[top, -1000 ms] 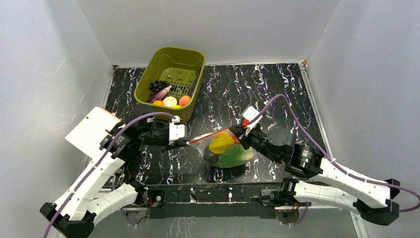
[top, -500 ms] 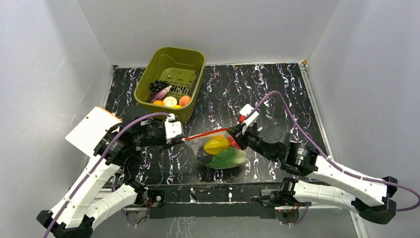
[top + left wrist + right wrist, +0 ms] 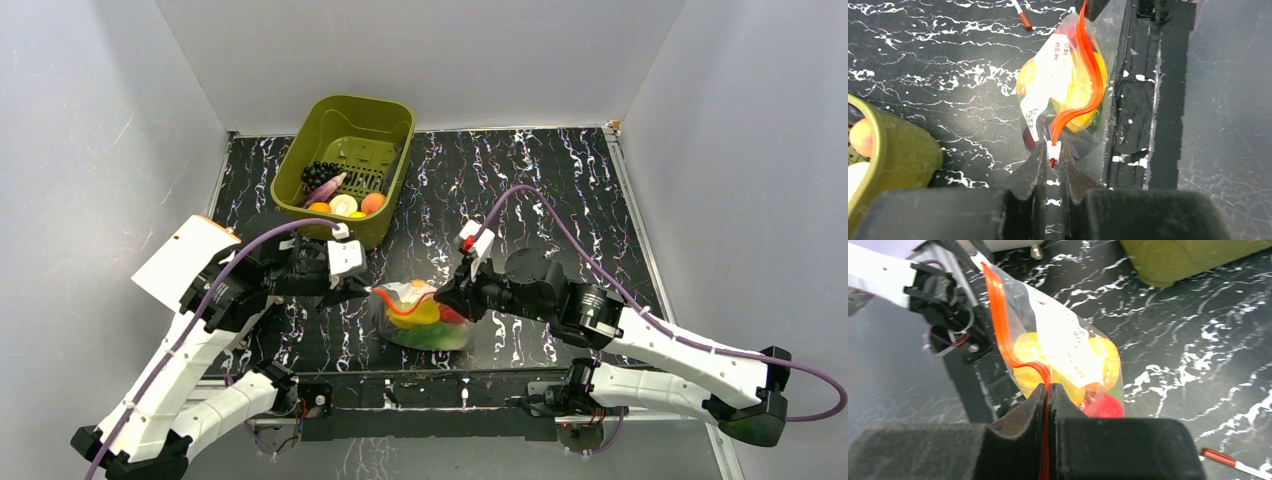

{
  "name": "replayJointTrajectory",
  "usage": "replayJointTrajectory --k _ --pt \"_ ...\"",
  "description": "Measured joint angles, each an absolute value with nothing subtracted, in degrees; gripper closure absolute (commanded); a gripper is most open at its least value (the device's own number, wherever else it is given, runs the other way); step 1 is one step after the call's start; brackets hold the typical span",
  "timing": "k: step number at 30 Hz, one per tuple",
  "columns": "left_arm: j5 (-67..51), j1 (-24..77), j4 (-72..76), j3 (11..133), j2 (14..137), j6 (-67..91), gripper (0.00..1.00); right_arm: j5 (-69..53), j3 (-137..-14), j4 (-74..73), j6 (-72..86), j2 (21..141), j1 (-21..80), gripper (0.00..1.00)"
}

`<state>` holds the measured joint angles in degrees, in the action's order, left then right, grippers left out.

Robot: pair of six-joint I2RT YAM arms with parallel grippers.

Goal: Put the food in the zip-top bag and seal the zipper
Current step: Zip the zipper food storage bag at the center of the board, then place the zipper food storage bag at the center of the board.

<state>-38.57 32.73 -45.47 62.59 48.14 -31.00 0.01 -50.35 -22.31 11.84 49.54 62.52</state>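
The clear zip-top bag [image 3: 418, 318] hangs between my two grippers near the table's front edge. Food shows through it: yellow pieces [image 3: 1029, 354], a red strawberry [image 3: 1106, 408] and something green [image 3: 432, 336]. The red-orange zipper [image 3: 1089, 75] sags in an S-curve between the grippers. My left gripper [image 3: 1053, 154] is shut on the white slider tab at the zipper's left end. My right gripper [image 3: 1048, 388] is shut flat on the zipper [image 3: 1000, 315] at the bag's other end. From above, the left gripper [image 3: 366, 291] and right gripper [image 3: 441, 297] stand close together.
An olive-green bin [image 3: 392, 118] at the back left holds several more toy foods. A small red-and-white stick [image 3: 1022, 16] lies on the black marbled table beyond the bag. The black front rail [image 3: 430, 388] runs just below the bag.
The right gripper has slid left toward the left gripper. The zipper was a taut straight line and now hangs slack and curved. The bag has bunched up and shifted left.
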Motion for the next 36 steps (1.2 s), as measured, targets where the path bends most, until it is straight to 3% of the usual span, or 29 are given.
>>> replayJointTrajectory --k 5,9,16,18,21,23,24,25,26,32,36 --pt "-39.0 32.7 -46.6 62.8 44.9 -27.0 1.0 -4.4 -50.0 -21.0 14.9 48.7 62.5 1.0" --pt "-36.4 32.7 -44.6 61.3 43.3 -25.0 1.0 -0.7 -49.8 -19.3 15.0 50.5 62.5 1.0" --pt "-22.1 32.7 -37.2 59.1 50.4 -23.3 0.39 4.4 -49.8 -13.5 11.9 61.6 54.2 1.0" --pt "-18.3 32.7 -34.9 59.1 51.9 -22.4 0.32 4.3 -49.6 -11.2 11.2 64.3 50.6 1.0" --pt "-14.4 32.7 -32.7 59.1 52.2 -20.7 0.3 3.1 -48.7 -8.2 10.2 67.4 45.6 1.0" --pt "-12.5 32.7 -31.4 59.1 51.5 -19.4 0.28 2.2 -48.2 -6.4 9.4 69.8 42.5 0.92" --pt "-12.0 32.7 -31.0 59.2 50.9 -18.8 0.2 1.8 -47.9 -5.7 8.8 71.1 41.1 0.87" --pt "-11.6 32.7 -30.7 59.2 50.4 -18.3 0.04 1.5 -47.8 -5.0 8.3 72.5 39.9 0.81" --pt "-11.3 32.7 -30.2 59.2 49.7 -17.7 0.02 1.3 -47.8 -4.3 7.7 73.9 38.9 0.77" --pt "-9.4 32.7 -28.9 59.5 46.7 -13.3 0.02 0.9 -48.3 -3.0 6.0 78.6 36.6 0.42" --pt "-6.1 32.7 -27.9 59.4 46.6 -8.0 0.02 1.0 -51.6 -4.8 6.5 78.7 36.3 0.11"
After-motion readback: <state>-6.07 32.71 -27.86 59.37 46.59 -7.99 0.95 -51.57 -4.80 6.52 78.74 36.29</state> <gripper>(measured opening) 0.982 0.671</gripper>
